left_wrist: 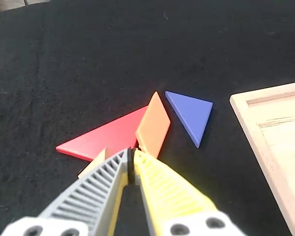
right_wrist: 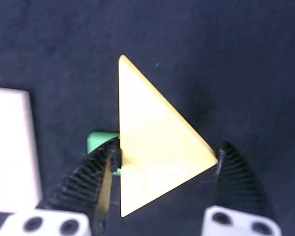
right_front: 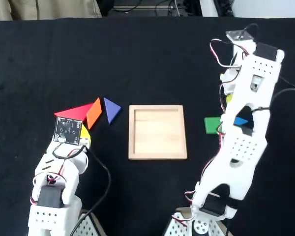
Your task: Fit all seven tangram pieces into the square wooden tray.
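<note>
The square wooden tray lies mid-table with nothing in it. To its left lie a red triangle, an orange parallelogram and a blue triangle. My left gripper is shut and holds nothing, its tips over the seam between the red triangle and the orange parallelogram. A pale piece peeks from under it. My right gripper is shut on a large yellow triangle, right of the tray. A green square lies partly under it.
The tray's corner shows in the left wrist view, right of the blue triangle. A light blue piece is seen through the right arm's frame. Black cloth covers the table, with free room at the back and front centre.
</note>
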